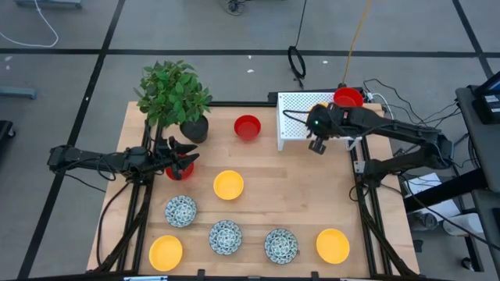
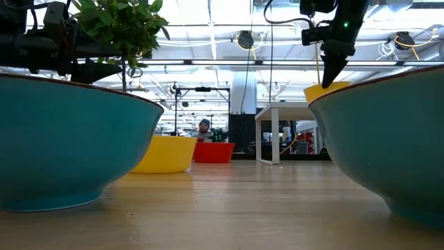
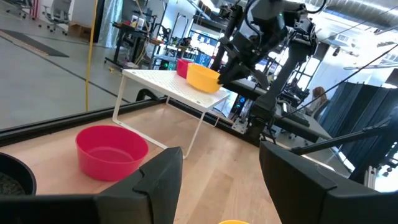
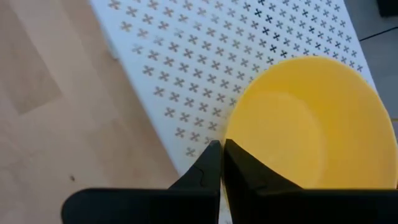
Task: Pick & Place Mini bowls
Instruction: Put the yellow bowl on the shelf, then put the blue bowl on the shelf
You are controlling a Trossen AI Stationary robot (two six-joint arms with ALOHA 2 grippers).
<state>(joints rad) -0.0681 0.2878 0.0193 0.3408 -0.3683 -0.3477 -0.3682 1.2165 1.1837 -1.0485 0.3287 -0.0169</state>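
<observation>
Right fingers (image 4: 219, 163) pressed together, gripping the near rim of a yellow bowl (image 4: 308, 121) sitting empty on the white perforated rack (image 1: 301, 109) at the desk's far right corner. Behind it on the same rack, a red bowl (image 1: 348, 97), also empty. Left fingers (image 3: 221, 180) partly open, nothing between them, hovering near the dark plant pot (image 1: 194, 128) on the desk's left side, directly above another red bowl (image 1: 180, 168). Ahead of them in the left wrist view, an empty red bowl (image 3: 112, 150) on the wooden desk (image 1: 297, 187), well short of the rack. Nearer in, a yellow bowl mid-desk (image 1: 228, 185), empty. Along the near edge: yellow bowl at the left (image 1: 166, 252), two patterned bowls (image 1: 225, 236) (image 1: 280, 245) beside each other, yellow bowl at the right (image 1: 333, 245). One more patterned bowl (image 1: 180, 211) just behind the left end of that row.
</observation>
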